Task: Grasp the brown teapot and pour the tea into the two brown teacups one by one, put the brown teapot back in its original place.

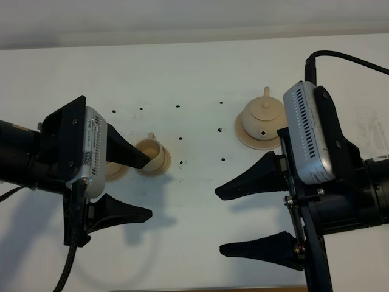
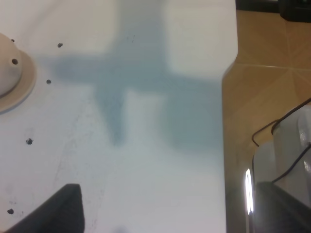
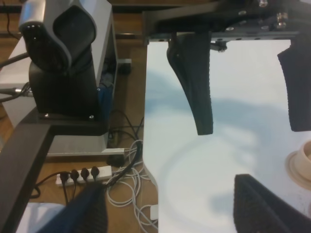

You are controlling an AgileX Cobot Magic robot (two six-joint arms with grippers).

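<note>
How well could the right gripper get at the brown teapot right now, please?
Probably yes: the right gripper is open and empty, and nothing crowds the brown teapot. The gripper points past it, though, so it must pull back and turn first.

This looks like a robotics lab, not a home. A bare white table [image 1: 182, 73] dotted with small holes [image 1: 182, 162] stands on a wood-look floor [image 2: 265, 73], with the left arm [image 1: 24, 159] and the right arm [image 1: 364, 194] reaching over it. On the floor beside the table lie a white power strip [image 3: 82, 175], loose cables [image 3: 127, 191] and a grey box [image 3: 111, 73].
</note>
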